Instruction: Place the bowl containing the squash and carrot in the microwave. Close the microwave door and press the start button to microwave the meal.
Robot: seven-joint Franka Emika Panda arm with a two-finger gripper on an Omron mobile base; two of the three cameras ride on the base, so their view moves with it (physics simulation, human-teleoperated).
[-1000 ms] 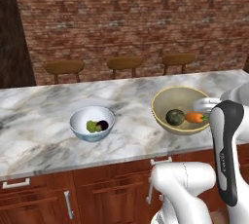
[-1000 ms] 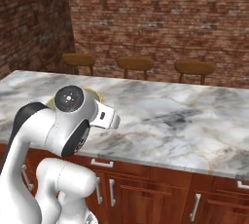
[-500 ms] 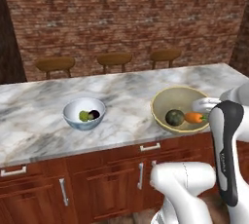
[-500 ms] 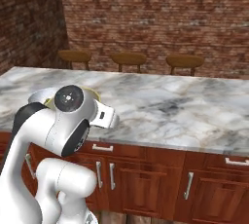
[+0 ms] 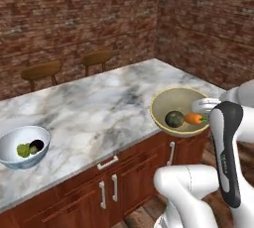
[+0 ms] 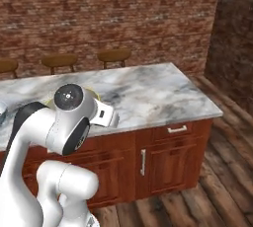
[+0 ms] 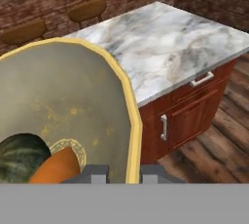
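While the gripper [image 7: 119, 173] pinches the bowl [image 5: 179, 111] by its rim, one finger inside the wall and one outside, jaws narrowed onto the yellow edge, the bowl sits lifted at the front edge of the marble counter [image 5: 99, 108], near its right corner, partly overhanging the cabinet front. Squash [image 5: 174, 119] and carrot [image 5: 194, 118] lie side by side in the bowl's bottom, touching, carrot closer to the gripped side. Hand view: bowl rim [image 7: 130, 116] runs up between the fingertips [image 7: 97, 173], squash [image 7: 22, 156] and carrot [image 7: 56, 167] at lower left of the bowl interior. White bowl [image 5: 23, 145] with a yellow-green and a dark item rests near the counter's front left edge, well apart from the tan bowl. Wooden stools [image 5: 42, 71] stand behind the counter's far edge against the brick wall [image 5: 74, 14]. Cabinet doors [image 5: 116, 187] with silver handles below the counter. In the right base view the arm covers most of the bowl; just a yellow rim sliver is visible.
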